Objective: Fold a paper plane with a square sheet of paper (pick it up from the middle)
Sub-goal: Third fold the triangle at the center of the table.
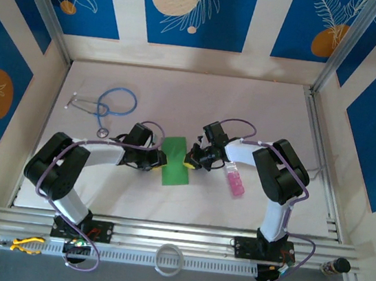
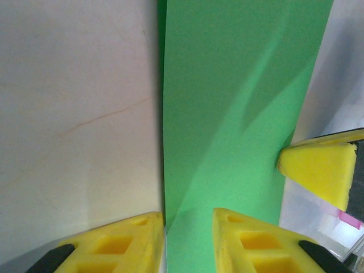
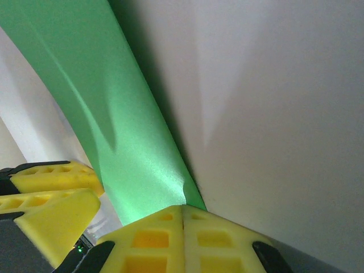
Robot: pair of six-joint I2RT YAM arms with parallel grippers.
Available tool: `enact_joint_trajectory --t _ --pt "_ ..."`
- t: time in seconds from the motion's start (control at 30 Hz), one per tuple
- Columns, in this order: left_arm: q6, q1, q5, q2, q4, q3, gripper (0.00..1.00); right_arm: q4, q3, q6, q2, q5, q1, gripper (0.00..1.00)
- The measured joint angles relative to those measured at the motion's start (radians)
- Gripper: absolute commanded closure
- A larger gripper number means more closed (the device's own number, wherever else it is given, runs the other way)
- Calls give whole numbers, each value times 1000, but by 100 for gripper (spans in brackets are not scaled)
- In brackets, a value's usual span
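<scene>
step: mid-fold, judged | square sheet of paper (image 1: 175, 161), a narrow strip, at tabletop (image 1: 260, 115) centre | right gripper (image 1: 189, 160) at its 3 o'clock, fingers (image 3: 159, 239) closed, pinching edge | left gripper (image 1: 157, 161) at 9 o'clock, fingers (image 2: 122, 242) slightly apart astride edge | next: left grip, aligned crease

White table (image 1: 180, 98): stethoscope (image 1: 103, 132), pink bottle (image 1: 236, 181), green paper (image 1: 175, 161).

We've got the bright-green paper (image 1: 175, 161) approx. mid-table (image 1: 260, 115): a narrow oblong, not a full square, long side running near-to-far w/ a slight tilt. Up close it's plain smooth green, and one long side looks bowed up, shadow underneath, w/ faint diagonal shading across it.
</scene>
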Motion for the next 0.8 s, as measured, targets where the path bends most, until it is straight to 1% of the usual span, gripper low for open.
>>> enact_joint_trajectory --t 0.43,0.8 --pt "-7 1 0 -5 19 -13 73 0 0 0 0 0 0 96" --pt "-25 6 3 -5 38 -25 77 -1 0 0 0 0 0 96"
